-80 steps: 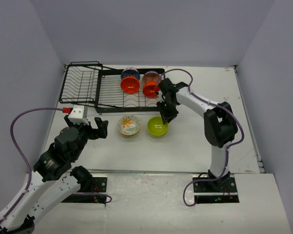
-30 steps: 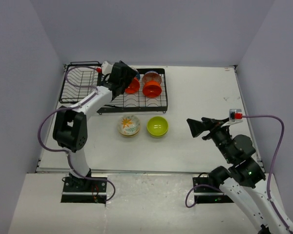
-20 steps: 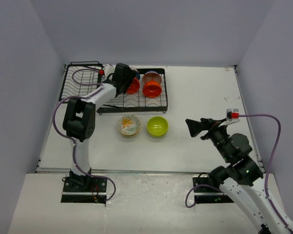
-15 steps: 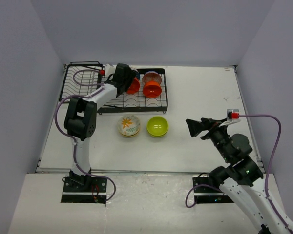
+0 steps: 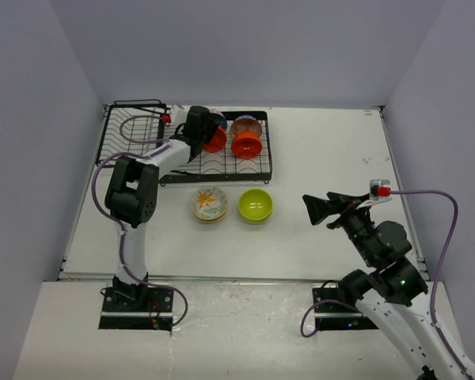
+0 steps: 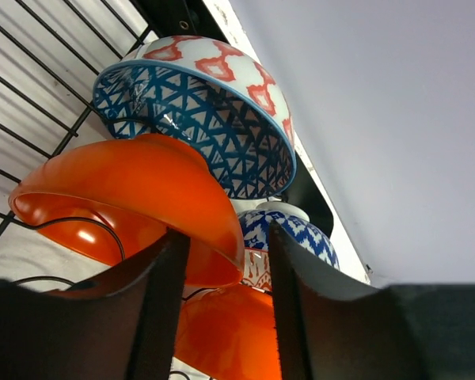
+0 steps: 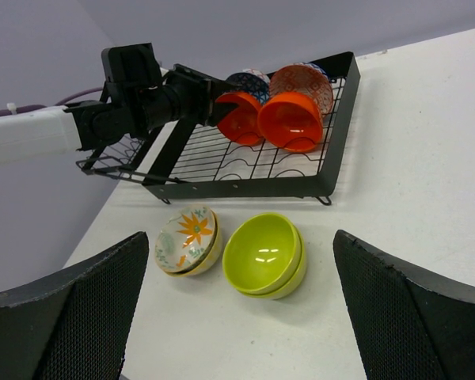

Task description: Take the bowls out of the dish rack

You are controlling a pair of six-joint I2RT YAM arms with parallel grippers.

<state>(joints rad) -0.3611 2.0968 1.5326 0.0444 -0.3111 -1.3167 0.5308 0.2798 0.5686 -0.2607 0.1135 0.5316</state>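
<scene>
The black wire dish rack (image 5: 134, 142) stands at the back left. In its right half several bowls stand on edge: two orange bowls (image 5: 214, 139) (image 5: 246, 145), a red-patterned bowl (image 5: 245, 124) and a blue-patterned bowl (image 6: 198, 119). My left gripper (image 5: 208, 134) reaches into the rack. In the left wrist view its jaws straddle the rim of the nearer orange bowl (image 6: 142, 190), with a gap still showing on the right side. My right gripper (image 5: 317, 207) hovers wide open over the table to the right, holding nothing.
Out on the table in front of the rack sit stacked cream floral bowls (image 5: 208, 203) and stacked lime green bowls (image 5: 256, 205). The rack's left basket section (image 5: 131, 131) holds no bowls. Grey walls close in the table on three sides.
The left gripper's jaws have narrowed around the orange bowl's rim after the arm moved to the rack. The right arm has risen and moved away to the right, its gripper opening.
</scene>
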